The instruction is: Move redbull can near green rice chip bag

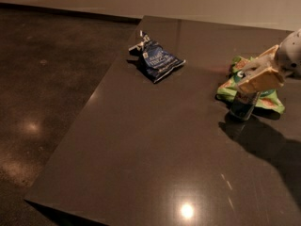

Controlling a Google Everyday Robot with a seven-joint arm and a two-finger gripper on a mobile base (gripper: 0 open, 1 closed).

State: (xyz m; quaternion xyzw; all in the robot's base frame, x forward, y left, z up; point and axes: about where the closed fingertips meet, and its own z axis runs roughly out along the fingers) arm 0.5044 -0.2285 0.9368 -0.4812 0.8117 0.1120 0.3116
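The redbull can stands upright on the dark table at the right, its base touching the front left edge of the green rice chip bag. The bag lies crumpled and flat behind and to the right of the can. My gripper reaches in from the right edge. Its tan fingers are open around the top of the can and hide the can's lid. The arm covers part of the bag.
A dark blue snack bag lies at the far middle of the table. The table's left edge runs diagonally, with dark shiny floor beyond it. A wall runs along the back.
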